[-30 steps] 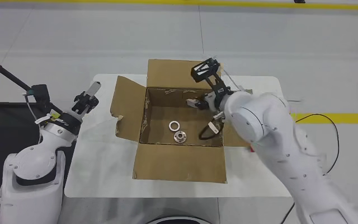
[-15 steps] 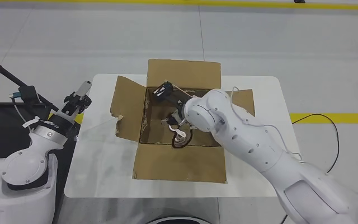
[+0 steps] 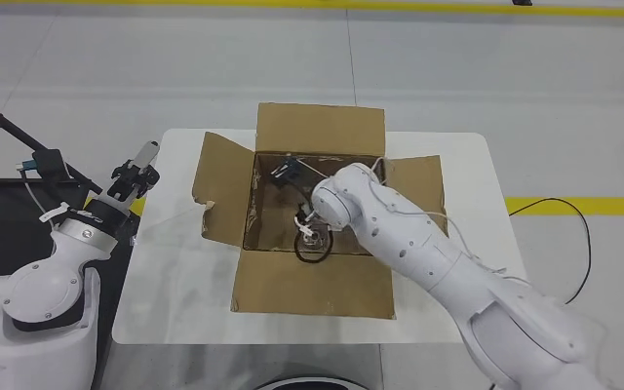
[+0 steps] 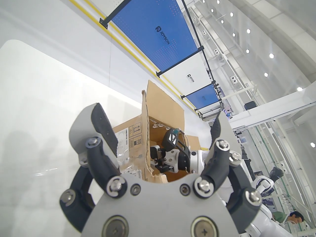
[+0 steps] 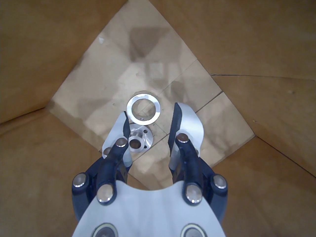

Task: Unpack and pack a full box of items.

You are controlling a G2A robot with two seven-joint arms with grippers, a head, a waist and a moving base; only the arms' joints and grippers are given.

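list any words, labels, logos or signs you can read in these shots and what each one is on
Large blue wall panel: a white round logo and one brand word, legible, not repeated here.
White panel beyond it: the same mark, smaller.
Brown cardboard box, outer wall: black handling pictograms, one with two upward arrows; white barcode labels, print too small to read.
Flat silver metal ring and silver flanged hub inside the box: no print.
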